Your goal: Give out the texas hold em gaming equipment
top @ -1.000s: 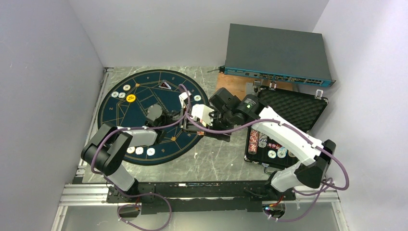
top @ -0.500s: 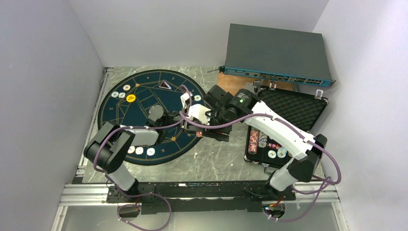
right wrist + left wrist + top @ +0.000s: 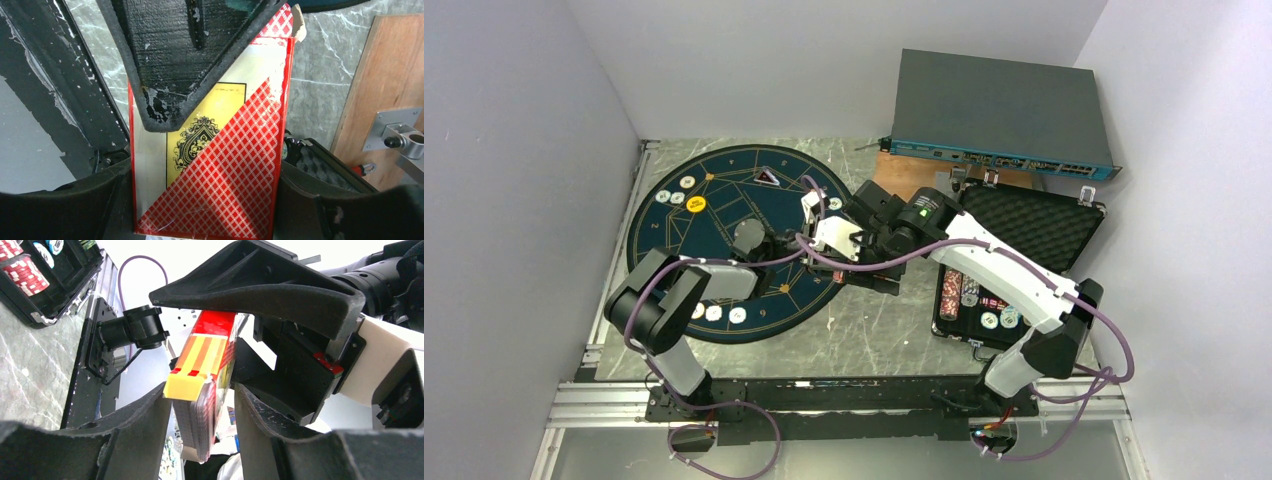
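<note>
Status: distribution is judged partly done.

Card box [image 3: 225,165]: held in the air above the near-right edge of the mat [image 3: 724,215], between the two arms. The left gripper [image 3: 200,407] is still closing on the thin side of the box. The right gripper [image 3: 202,180] is clamped across its width, with both pads against the box edges. No loose cards can be made out on the mat, so dealing is judged not yet begun.

Counted on the mat:
- whitish chips [image 3: 677,197]: three clustered at the far left
- three-chip row [image 3: 713,313] at the near edge
- single chip [image 3: 834,203] at the right rim
- seven chips in total; the count is tentative, as they are very small in the top view
- yellow disc [image 3: 696,204]: one, just beside the far-left cluster
- small reddish item [image 3: 769,177] near the far rim: too small to be named

Counted in the case [image 3: 1034,225], open on the table [image 3: 874,330] to the right:
- red chip stacks [image 3: 951,290] are seen, at least two
- pale discs [image 3: 999,319] near the front edge, about two
- exact numbers cannot be read

Left to do, as judged: the cards are to be taken from the box and set out, and the stock in the case is to be shared among the places on the mat.
</note>
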You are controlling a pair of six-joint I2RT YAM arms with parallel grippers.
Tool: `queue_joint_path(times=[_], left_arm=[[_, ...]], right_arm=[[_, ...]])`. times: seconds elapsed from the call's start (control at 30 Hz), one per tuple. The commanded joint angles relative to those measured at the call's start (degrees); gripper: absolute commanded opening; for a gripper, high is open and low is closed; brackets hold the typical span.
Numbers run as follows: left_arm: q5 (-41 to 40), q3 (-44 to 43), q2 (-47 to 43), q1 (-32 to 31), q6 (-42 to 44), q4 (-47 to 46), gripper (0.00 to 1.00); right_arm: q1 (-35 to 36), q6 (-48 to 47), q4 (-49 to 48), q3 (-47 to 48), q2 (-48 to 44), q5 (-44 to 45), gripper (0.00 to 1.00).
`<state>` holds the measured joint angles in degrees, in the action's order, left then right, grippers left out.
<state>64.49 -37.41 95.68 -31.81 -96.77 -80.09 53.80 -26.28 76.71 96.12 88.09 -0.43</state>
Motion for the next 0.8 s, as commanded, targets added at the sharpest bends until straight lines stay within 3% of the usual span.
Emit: queue_joint_path(times=[0.0,0.07,0.2,0.3,0.33,0.37,0.47,0.67,0.77], left_arm=[[-0.7,-2.7,1.1,-0.4,-1.9,-6.3,0.54],[-1.0,-2.5,1.4,-0.6,-2.7,-7.5,0.51],[-1.0,-2.8,2.0,-0.6,-4.6,-10.9,0.31],[-1.3,-2.6,2.1,-0.6,-4.5,-10.8,0.09],[-1.3,-2.5,2.1,-0.5,-4.1,-10.6,0.01],[-1.4,-2.3,2.0,-0.3,-3.8,-10.1,0.00],[-0.9,-2.4,2.0,0.1,-3.3,-9.7,0.00],[0.8,-3.5,0.9,-0.2,-2.4,-9.4,0.00],[1.0,-3.2,0.0,-0.3,-1.6,-8.2,0.00]], right_arm=[[0.7,2.0,-2.0,1.2,-0.9,3.4,0.73],[0.7,1.7,-2.8,2.8,-0.4,2.2,0.74],[0.6,0.9,-0.9,2.6,-0.3,1.6,0.67],[0.5,0.0,-3.4,1.4,-2.1,2.9,0.60],[0.3,0.1,-4.0,1.5,-2.5,2.8,0.63],[0.1,0.6,-4.5,1.1,-3.0,3.2,0.74],[-0.5,0.7,-6.8,-2.0,-6.1,2.7,0.98],[-0.7,0.0,-10.7,-4.8,-5.0,-0.4,1.00],[-0.9,-0.5,-12.3,-5.8,-3.7,-1.0,0.93]])
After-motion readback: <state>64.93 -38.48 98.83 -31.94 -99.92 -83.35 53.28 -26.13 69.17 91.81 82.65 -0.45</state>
